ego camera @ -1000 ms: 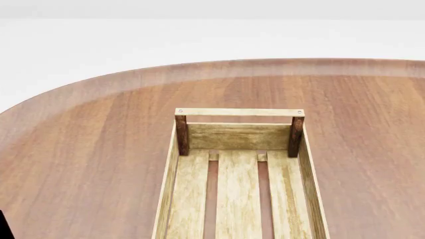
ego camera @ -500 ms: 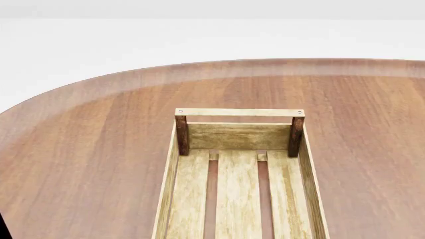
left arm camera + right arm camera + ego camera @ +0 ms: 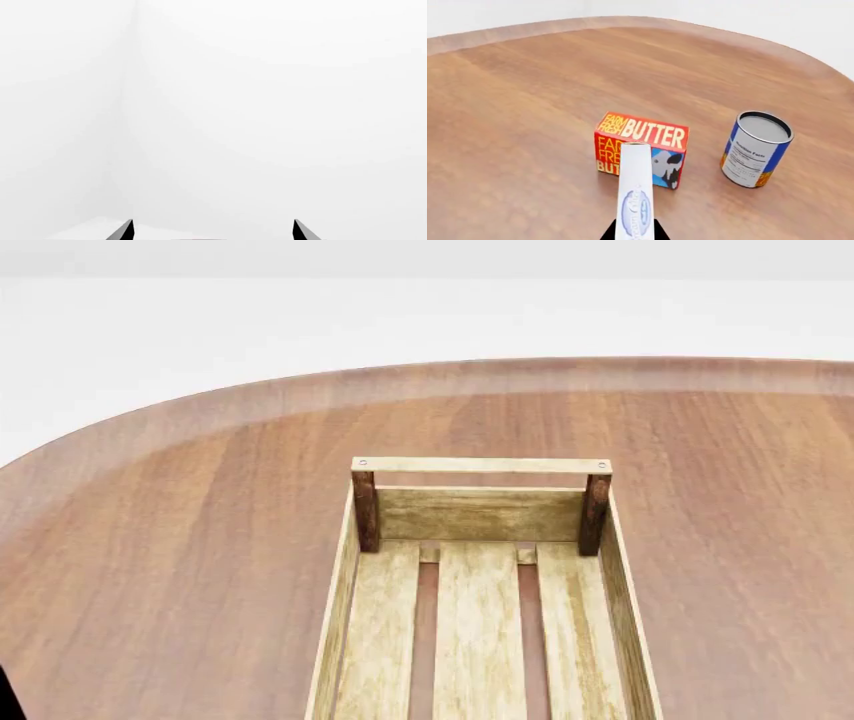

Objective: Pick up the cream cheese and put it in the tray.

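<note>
Here the right gripper (image 3: pixel 632 235) is clamping the cream cheese (image 3: pixel 635 195) by its flat faces, lifting it above the table (image 3: pixel 514 115); beyond are sitting the butter (image 3: pixel 642 149) and can (image 3: pixel 756 148). The box is looking light, stiff, slick. The left gripper (image 3: pixel 212 231) is gaping, empty. The tray (image 3: pixel 477 498) is waiting empty

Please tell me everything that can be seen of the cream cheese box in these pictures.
The cream cheese shows only in the right wrist view. It is a slim, flat, white and pale blue box, apparently cardboard, with a dark blue oval logo. It is seen edge-on, reaching from between the dark fingertips at the picture's edge toward the butter box, overlapping its front. It seems gripped; the contact itself is cut off.
</note>
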